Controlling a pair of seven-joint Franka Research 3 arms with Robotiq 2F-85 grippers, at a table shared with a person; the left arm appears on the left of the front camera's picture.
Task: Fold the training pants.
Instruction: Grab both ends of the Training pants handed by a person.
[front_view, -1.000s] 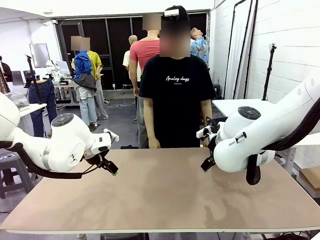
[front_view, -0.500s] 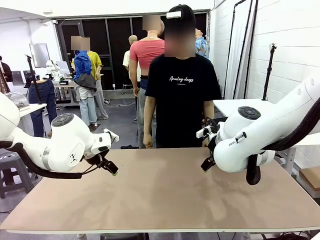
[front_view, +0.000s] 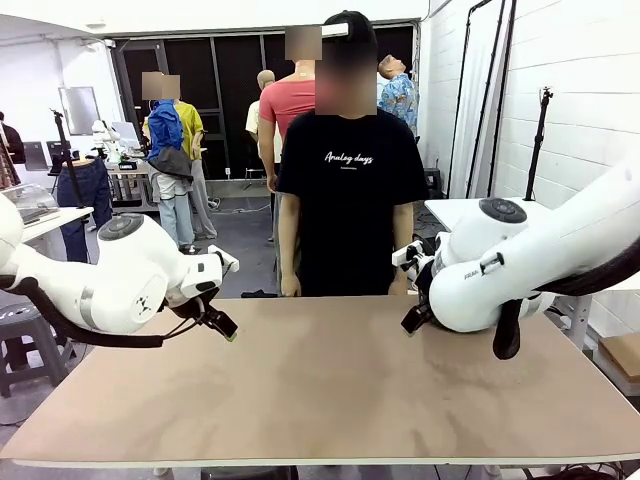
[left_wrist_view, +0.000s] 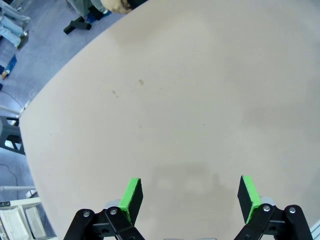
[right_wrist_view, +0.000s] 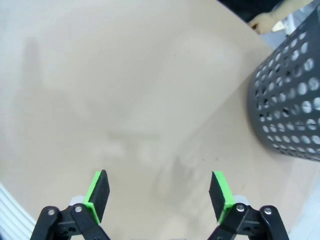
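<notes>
Currently rising well apart, jaws wide, nothing held: left black green-padded gripper (front_view: 228, 331), right black green-padded gripper (front_view: 409, 323); probably leaving pale tan tabletop (front_view: 320, 400) free for training pants.

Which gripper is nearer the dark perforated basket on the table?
Right. The right gripper hovers open over the tan table, the dark perforated basket just inside the table edge ahead of it; the left gripper hangs open over the table's opposite side.

Front camera looks across the table (front_view: 320, 400) at the person (front_view: 350, 200); both wrist cameras look down, close, onto it
</notes>
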